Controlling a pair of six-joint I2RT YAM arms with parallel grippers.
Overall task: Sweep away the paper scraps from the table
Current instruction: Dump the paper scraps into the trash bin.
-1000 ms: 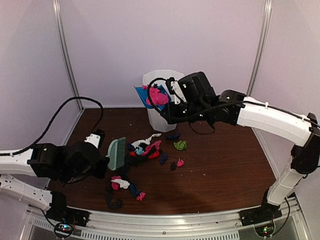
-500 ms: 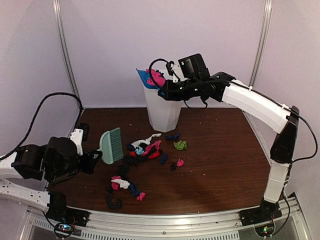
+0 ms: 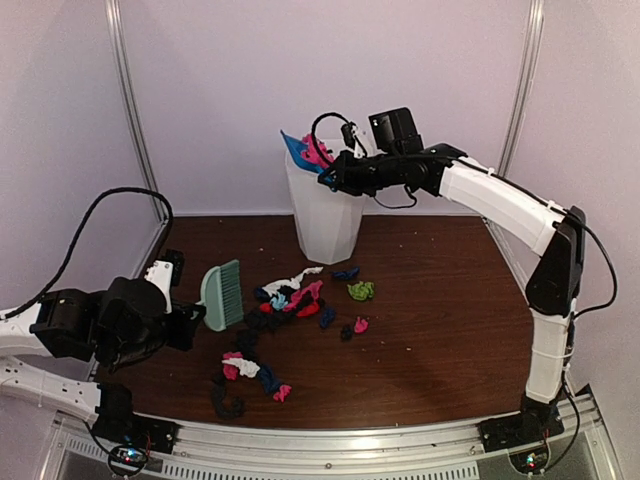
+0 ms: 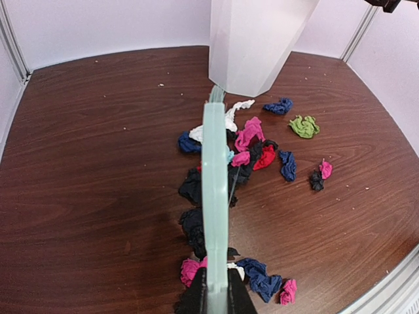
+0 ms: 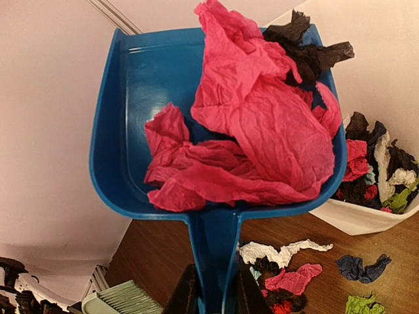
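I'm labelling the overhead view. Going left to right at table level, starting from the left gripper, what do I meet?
left gripper → mint-green brush → white paper strip → green paper wad

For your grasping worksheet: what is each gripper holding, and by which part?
The left gripper holds the mint-green brush by its handle; right gripper holds the blue dustpan by its handle.

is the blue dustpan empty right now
No, the blue dustpan holds crumpled pink paper and a black scrap in the right wrist view.
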